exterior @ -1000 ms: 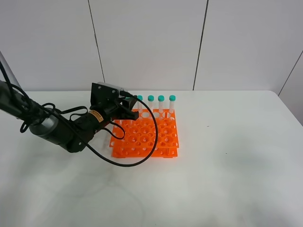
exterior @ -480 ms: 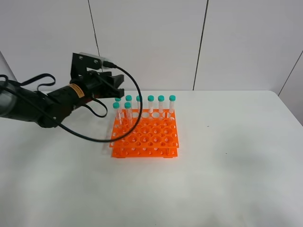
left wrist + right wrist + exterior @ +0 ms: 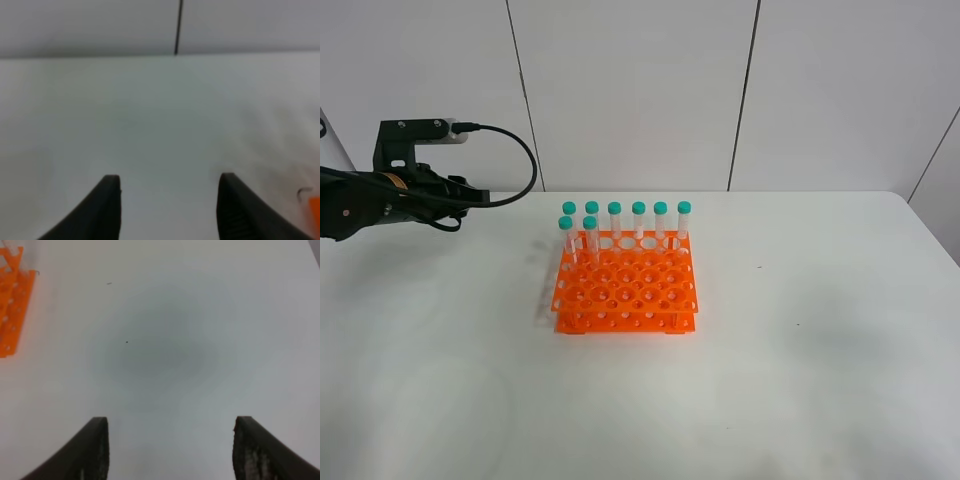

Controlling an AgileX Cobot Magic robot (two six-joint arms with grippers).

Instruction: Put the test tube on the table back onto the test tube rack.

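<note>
Well apart from the test tube rack [image 3: 625, 280], the left claw [image 3: 167, 200] gapes empty.

Black arm [image 3: 365, 200], looping black cable [image 3: 510, 160], orange band.

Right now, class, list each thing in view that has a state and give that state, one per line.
Tubes: eight, all capped, upright in the rack.
Rack: flat on the table, most holes empty.
Left gripper: open, empty, off to the rack's left.
Right gripper: open, empty, above bare table.
</note>
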